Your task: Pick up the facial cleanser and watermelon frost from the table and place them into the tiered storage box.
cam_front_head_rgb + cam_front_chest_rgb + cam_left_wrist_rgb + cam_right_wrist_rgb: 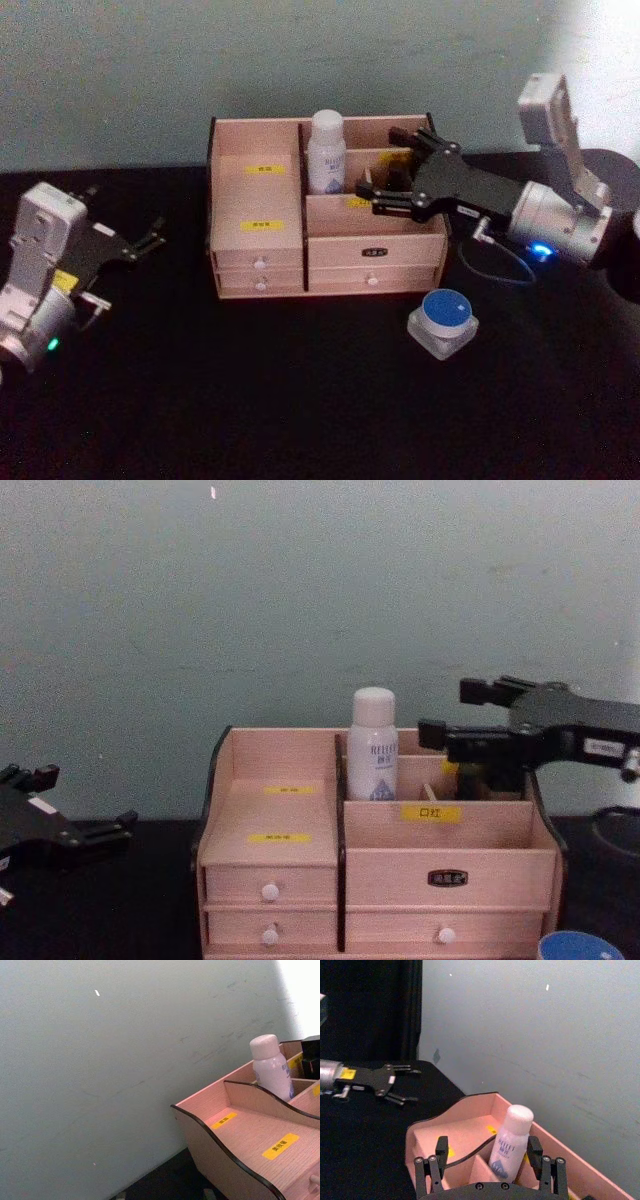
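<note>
The facial cleanser [325, 150], a white bottle with a rounded cap, stands upright in a back compartment of the tiered storage box [258, 225]. It also appears in the chest view [372, 745], the left wrist view [272, 1067] and the right wrist view [512, 1142]. My right gripper [380, 163] hovers open over the box just right of the bottle, not touching it [488, 1149] [450, 712]. The watermelon frost [443, 318], a squat jar with a blue lid, sits on the table in front of the box's right corner [580, 947]. My left gripper [128, 215] rests open at the far left.
The table is covered in black cloth [250, 400] and a pale wall stands close behind the box. The box's left compartments [280, 800] hold nothing. A thin cable [495, 270] loops below the right wrist, near the jar.
</note>
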{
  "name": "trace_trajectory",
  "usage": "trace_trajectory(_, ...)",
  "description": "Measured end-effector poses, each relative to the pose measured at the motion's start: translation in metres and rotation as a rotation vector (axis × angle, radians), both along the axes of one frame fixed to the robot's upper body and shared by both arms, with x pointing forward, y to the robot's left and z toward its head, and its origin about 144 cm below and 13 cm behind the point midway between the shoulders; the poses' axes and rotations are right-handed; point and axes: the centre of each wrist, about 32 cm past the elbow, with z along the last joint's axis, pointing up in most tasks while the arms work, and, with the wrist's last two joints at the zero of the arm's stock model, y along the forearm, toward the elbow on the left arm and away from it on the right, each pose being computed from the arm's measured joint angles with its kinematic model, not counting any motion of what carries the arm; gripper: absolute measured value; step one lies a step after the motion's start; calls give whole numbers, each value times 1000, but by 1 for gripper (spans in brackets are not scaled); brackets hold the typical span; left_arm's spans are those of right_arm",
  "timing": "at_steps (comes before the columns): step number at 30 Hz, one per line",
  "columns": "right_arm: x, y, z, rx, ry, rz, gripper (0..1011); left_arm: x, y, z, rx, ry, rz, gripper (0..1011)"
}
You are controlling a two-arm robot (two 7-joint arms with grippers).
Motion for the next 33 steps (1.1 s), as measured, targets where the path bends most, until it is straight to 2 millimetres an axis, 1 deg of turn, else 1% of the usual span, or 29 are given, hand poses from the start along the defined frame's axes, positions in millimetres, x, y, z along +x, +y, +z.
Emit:
trace_trajectory(5, -16, -10, -2, -5, 8, 9, 1003, 0, 0, 0, 0, 0, 0, 1001)
trace_trajectory(6, -16, -10, -2, -5, 8, 9, 1002, 0, 0, 0, 0, 0, 0, 1001)
trace_trajectory(12, -31, -20, -6, -6, 32, 17, 1003, 0, 0, 0, 0, 0, 0, 1001)
trace_trajectory(24, -54, -34, -12, 10, 76, 25, 1003, 0, 0, 0, 0, 0, 0, 1001)
trace_trajectory(33, -68, -42, -18, 12, 122, 23, 1003, 0, 0, 0, 0, 0, 0, 1001)
